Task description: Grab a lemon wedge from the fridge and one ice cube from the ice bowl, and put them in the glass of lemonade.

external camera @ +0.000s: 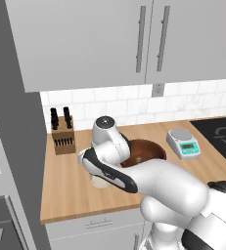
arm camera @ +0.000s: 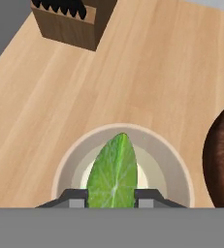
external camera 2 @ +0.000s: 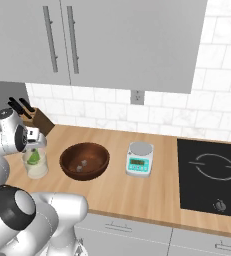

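My gripper (arm camera: 112, 198) is shut on the lemon wedge (arm camera: 114, 172), a yellow-green slice held between the two finger tips. It hangs straight over the glass of lemonade (arm camera: 181, 169), whose round rim rings the wedge. From the right base, the gripper (external camera 2: 33, 149) holds the wedge (external camera 2: 33, 157) in the mouth of the glass (external camera 2: 36, 169). The arm covers most of the glass (external camera: 99, 182) from the left base. The ice bowl (external camera 2: 84, 160), dark brown wood, stands just right of the glass with two pale ice cubes (external camera 2: 85, 162) in it. The fridge is out of view.
A knife block (external camera 2: 39, 121) stands behind the glass by the tiled wall. A small white kitchen scale (external camera 2: 139, 158) sits right of the bowl, and a black cooktop (external camera 2: 212, 172) lies further right. Wall cabinets (external camera 2: 112, 40) hang above the wooden counter (external camera 2: 137, 195).
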